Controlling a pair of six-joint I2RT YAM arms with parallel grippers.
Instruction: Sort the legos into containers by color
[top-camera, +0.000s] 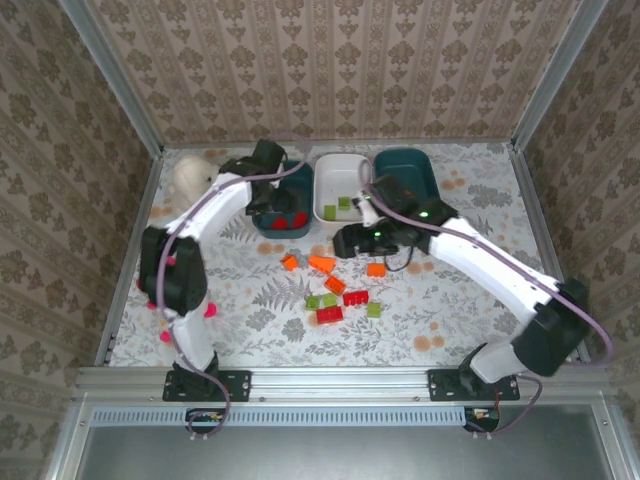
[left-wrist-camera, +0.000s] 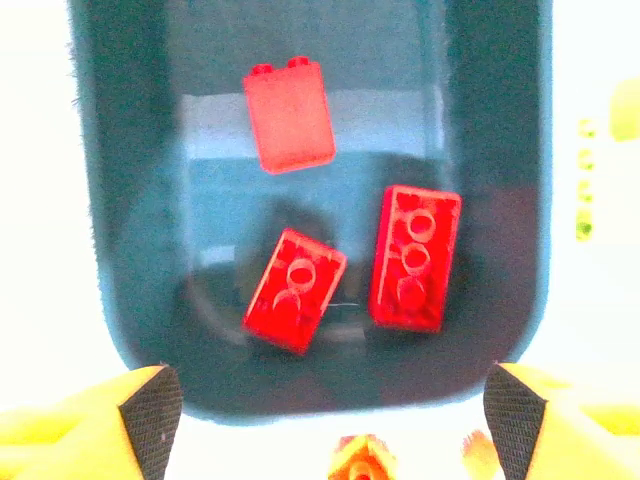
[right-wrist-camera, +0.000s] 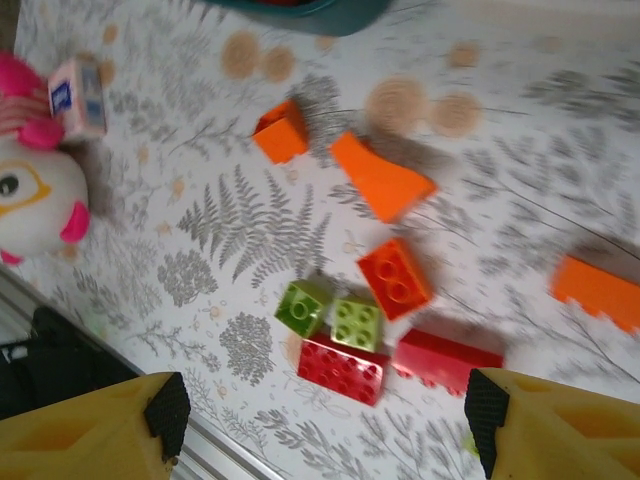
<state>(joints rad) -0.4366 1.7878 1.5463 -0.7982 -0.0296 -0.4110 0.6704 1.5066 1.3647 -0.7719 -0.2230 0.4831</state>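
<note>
Legos (top-camera: 329, 316): nine loose bricks lie clustered on the counter (top-camera: 450, 300), on the near side of the tubs and between the two arms. The cluster is made up of four orange, three light green and two red bricks.

Tubs: three stand in a row at the far side of the counter.
- The left teal tub (top-camera: 305, 190) contains red bricks (left-wrist-camera: 415, 258). The left wrist view shows three: two lying studs down, and one toward the far wall that is slightly blurred.
- The white tub (top-camera: 335, 160), in the middle, contains two green bricks (top-camera: 344, 203).
- The right teal tub (top-camera: 405, 175) stands just beside the white tub.

Left pincer (left-wrist-camera: 328, 420): positioned directly above the left teal tub. The jaws are spread wide and nothing is held between them.

Right pincer (right-wrist-camera: 327, 420): positioned above the loose cluster. The jaws are spread wide and nothing is gripped. Its wrist view shows:
- a green pair (right-wrist-camera: 356, 322) lying side by side;
- a red block (right-wrist-camera: 340, 368) just beside the green pair, on the near side;
- a second red block (right-wrist-camera: 447, 358) next to the first;
- an orange block (right-wrist-camera: 395, 278) just beyond the green pair;
- a plush toy (right-wrist-camera: 30, 190) at the left edge, well apart from the cluster.
</note>
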